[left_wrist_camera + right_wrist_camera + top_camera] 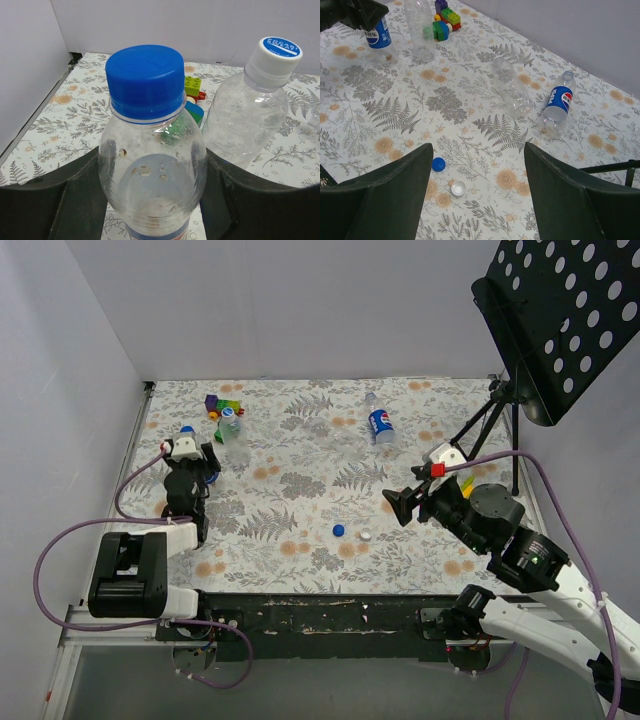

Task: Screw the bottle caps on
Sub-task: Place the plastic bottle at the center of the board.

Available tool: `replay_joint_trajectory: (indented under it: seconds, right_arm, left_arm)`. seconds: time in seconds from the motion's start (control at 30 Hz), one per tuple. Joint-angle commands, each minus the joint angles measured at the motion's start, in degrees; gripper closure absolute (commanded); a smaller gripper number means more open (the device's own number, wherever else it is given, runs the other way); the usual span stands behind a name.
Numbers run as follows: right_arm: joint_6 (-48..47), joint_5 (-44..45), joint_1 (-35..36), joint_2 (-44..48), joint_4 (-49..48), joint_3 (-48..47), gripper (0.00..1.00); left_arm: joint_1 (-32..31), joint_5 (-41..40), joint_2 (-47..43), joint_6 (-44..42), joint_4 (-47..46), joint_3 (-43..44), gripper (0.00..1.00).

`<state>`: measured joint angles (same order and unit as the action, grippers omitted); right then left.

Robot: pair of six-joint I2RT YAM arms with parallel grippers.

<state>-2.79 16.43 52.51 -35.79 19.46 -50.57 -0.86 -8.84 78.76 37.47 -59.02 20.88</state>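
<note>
Holding status: my left hand (152,215) is clenched on a capped bottle (150,150) near the blocks (192,84); my right hand (477,200) is released, empty. The blue cap (438,164) and white cap (458,188) lie well apart from the blocks, on their near side. Hazard 1: a flat cap may skid off when the hand closes. Hazard 2: the clear bottle (512,92) and Pepsi bottle (559,102), lying right of the blocks, may roll when touched.
</note>
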Motion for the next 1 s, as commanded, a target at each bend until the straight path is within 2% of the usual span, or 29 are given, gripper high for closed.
replay_joint_trajectory:
  seconds: [0.0, 0.2, 0.57, 0.6, 0.67, 0.97]
  right_arm:
    - [-0.3, 0.5, -0.2, 1.2, -2.2, 0.9, 0.2]
    - [-0.1, 0.0, -0.2, 1.9, -1.6, 1.0, 0.2]
    - [0.4, -0.8, -0.2, 3.0, -1.5, 1.3, 0.2]
    - [0.5, -0.9, -0.2, 3.1, -1.6, 1.3, 0.2]
    - [0.9, -1.3, -0.2, 3.4, -1.4, 1.3, 0.2]
    - [2.2, -5.1, -0.2, 3.2, 0.6, 1.2, 0.19]
  left_arm:
    - [0.2, 0.7, -0.4, -0.9, -1.0, -1.5, 0.65]
    - [0.2, 0.8, -0.8, -0.9, -0.3, -1.6, 0.43]
    - [0.2, 0.1, -2.7, 0.0, 1.1, -2.4, 0.16]
    - [0.2, -0.2, -3.3, 0.0, 1.5, -2.5, 0.1]
    - [0.2, -0.7, -3.9, 0.1, 1.8, -2.7, 0.04]
    - [0.2, -3.3, -8.7, 2.2, 8.3, -2.5, 0.02]
